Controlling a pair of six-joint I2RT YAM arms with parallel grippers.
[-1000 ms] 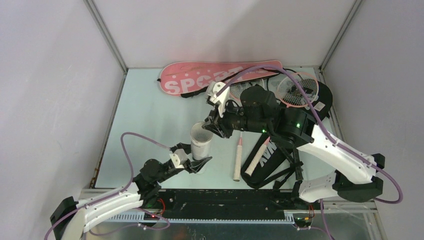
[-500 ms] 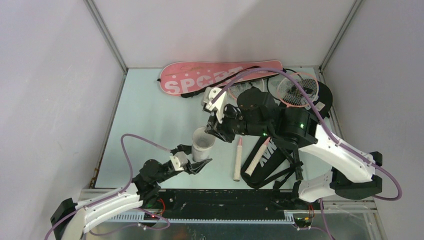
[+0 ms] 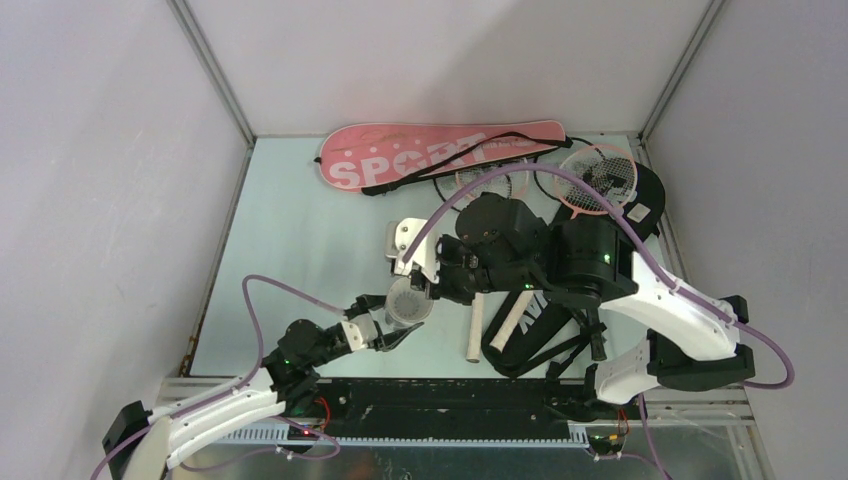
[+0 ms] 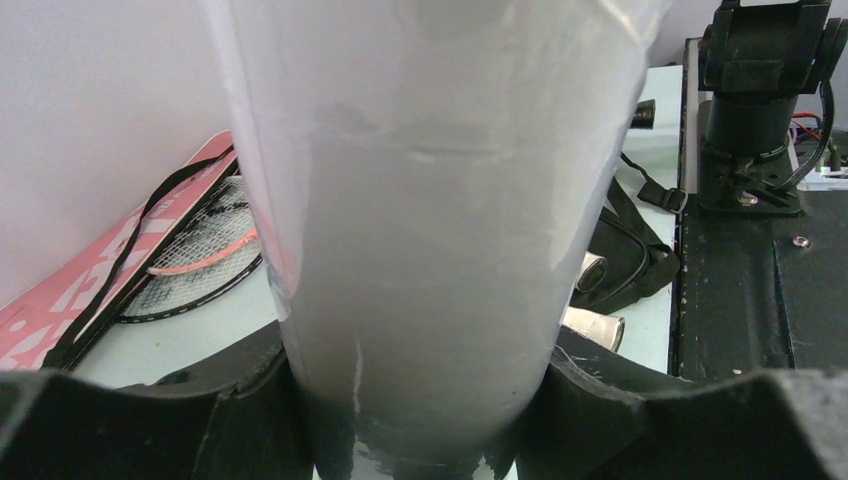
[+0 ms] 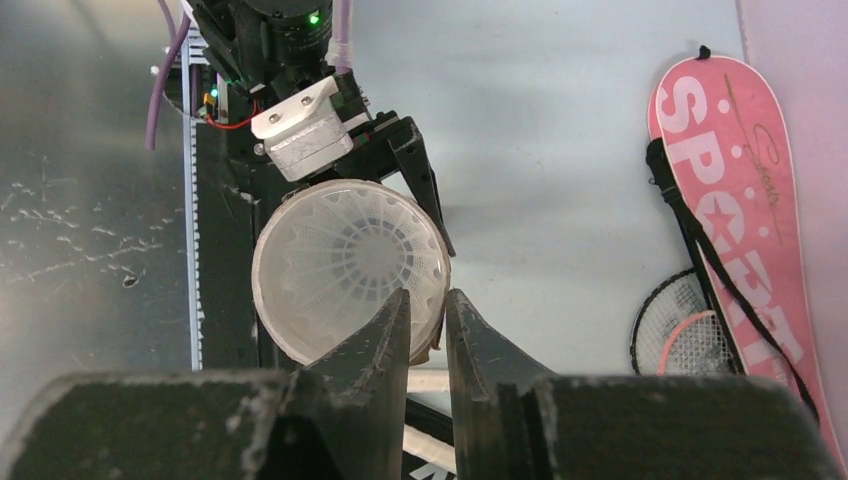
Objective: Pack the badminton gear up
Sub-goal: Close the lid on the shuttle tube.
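A translucent white tube point(image 3: 406, 305) stands between my left gripper's point(image 3: 390, 318) fingers, which are shut on its lower wall point(image 4: 430, 250). A white plastic shuttlecock point(image 5: 350, 260) sits inside its open mouth. My right gripper point(image 5: 428, 300) is over the mouth, one finger inside and one outside, pinched on the rim. The pink "SPORT" bag point(image 3: 400, 158) lies at the back. Two pink racket heads point(image 3: 598, 178) point(image 3: 490, 185) rest beside it, and their handles point(image 3: 473, 335) run toward the black bag point(image 3: 545, 320).
Grey walls with metal posts close in the table on three sides. A black rail point(image 3: 450, 400) runs along the near edge, with both arm bases on it. The right arm's body point(image 3: 590, 255) hangs over the rackets and the black bag.
My right gripper swung left and down over the tube's mouth, and its jaws narrowed onto the rim. The tube and my left gripper shifted slightly toward the near edge.
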